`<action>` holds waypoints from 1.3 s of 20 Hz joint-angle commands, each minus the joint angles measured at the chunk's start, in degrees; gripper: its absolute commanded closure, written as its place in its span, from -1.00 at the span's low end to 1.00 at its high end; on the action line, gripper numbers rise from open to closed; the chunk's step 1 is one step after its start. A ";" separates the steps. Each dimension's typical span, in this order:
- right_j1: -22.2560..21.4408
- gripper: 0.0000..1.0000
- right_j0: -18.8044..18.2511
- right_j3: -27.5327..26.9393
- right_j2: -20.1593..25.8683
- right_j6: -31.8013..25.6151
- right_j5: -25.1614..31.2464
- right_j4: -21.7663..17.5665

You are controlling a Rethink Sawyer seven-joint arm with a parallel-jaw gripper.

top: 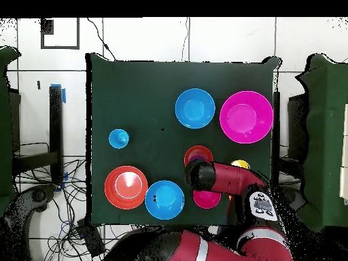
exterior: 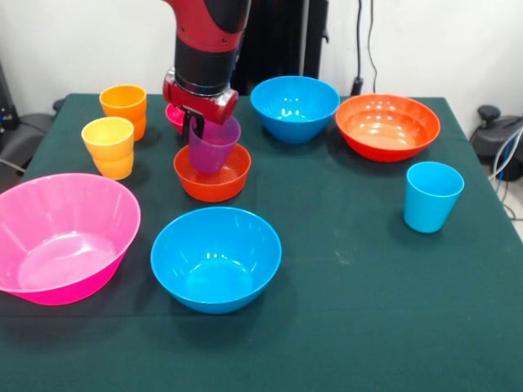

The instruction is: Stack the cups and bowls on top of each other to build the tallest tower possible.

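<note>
My gripper (exterior: 197,128) is shut on the rim of the purple cup (exterior: 215,144), with one finger inside it. The cup hangs tilted, its base down inside the small orange-red bowl (exterior: 212,178); I cannot tell whether it touches the bowl. The small magenta bowl (exterior: 173,115) sits just behind, mostly hidden by the arm. In the overhead view the arm covers the gripper. The orange-red bowl (top: 198,154) and the magenta bowl (top: 206,199) show on either side of it there.
The yellow cup (exterior: 108,145) and orange cup (exterior: 123,104) stand to the left. The big pink bowl (exterior: 61,235) and a blue bowl (exterior: 215,257) are in front. A second blue bowl (exterior: 294,106) and the wide orange bowl (exterior: 386,124) are behind on the right, with the light blue cup (exterior: 431,194) further right.
</note>
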 commanded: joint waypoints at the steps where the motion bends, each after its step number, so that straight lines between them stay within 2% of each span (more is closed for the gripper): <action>1: 4.68 1.00 0.56 -4.92 4.80 4.94 -4.82 -0.31; 20: 15.85 1.00 1.48 -9.86 6.55 7.68 -12.27 1.75; 26: 16.80 1.00 1.36 -10.41 7.04 7.35 -16.80 0.47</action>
